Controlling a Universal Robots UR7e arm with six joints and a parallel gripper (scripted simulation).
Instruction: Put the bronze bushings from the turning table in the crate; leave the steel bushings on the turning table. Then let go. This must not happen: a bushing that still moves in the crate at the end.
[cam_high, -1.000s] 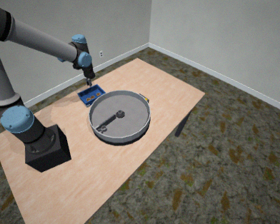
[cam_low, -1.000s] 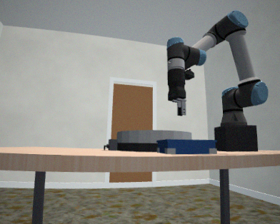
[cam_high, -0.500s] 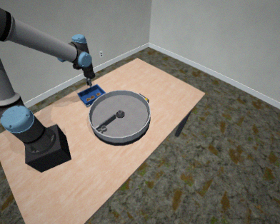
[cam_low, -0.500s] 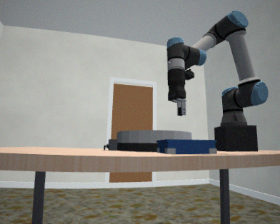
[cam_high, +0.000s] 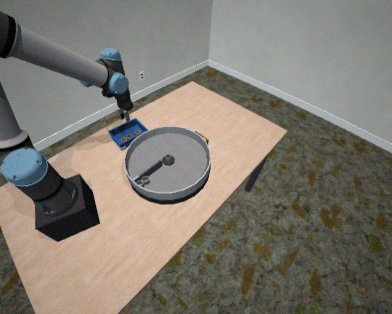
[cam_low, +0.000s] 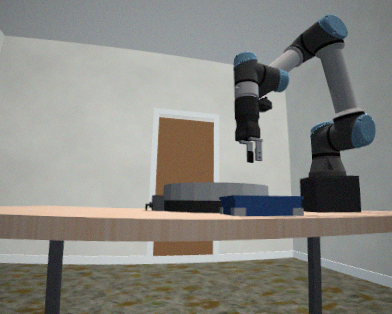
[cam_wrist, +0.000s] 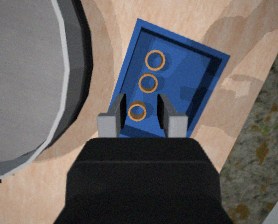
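The blue crate (cam_high: 128, 133) stands on the table just behind the grey turning table (cam_high: 167, 162). In the wrist view the crate (cam_wrist: 167, 82) holds three bronze bushings in a row: the first bushing (cam_wrist: 155, 60), the second bushing (cam_wrist: 148, 83) and the third bushing (cam_wrist: 137, 111). The third shows between my fingers but lower down, clear of both. My gripper (cam_wrist: 141, 104) is open and hangs well above the crate, as the side view (cam_low: 253, 152) shows. Two grey steel bushings (cam_high: 144, 180) lie near the turning table's front left rim.
The turning table (cam_wrist: 30, 75) has a raised rim and a centre hub (cam_high: 168, 160) with a bar running to the rim. The robot's black base (cam_high: 65, 207) stands at the table's left. The crate (cam_low: 261, 205) is low, beside the turning table (cam_low: 215, 196).
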